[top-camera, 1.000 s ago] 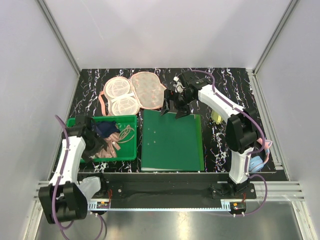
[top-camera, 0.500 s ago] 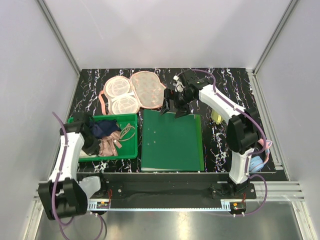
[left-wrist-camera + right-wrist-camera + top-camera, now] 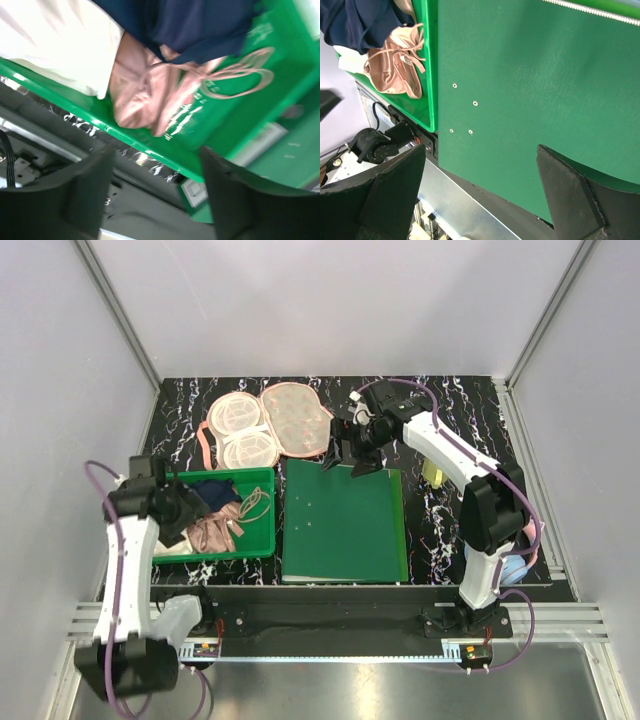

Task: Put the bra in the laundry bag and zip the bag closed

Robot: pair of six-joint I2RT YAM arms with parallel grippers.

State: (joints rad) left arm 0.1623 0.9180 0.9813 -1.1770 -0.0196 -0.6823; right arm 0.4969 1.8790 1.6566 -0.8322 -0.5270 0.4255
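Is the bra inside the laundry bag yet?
No, the bra lies in the green bin beside the dark blue cloth, while the laundry bag sits open behind it.

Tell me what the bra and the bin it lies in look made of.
The bra: soft satin-like fabric, judging by its sheen and creases. The green bin: probably hard glossy plastic, given the sharp white glints on its walls.

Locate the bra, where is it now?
Top view: the bra lies in the green bin at the near left, just nearer than the dark blue cloth and beside the white cloth, well apart from the laundry bag.
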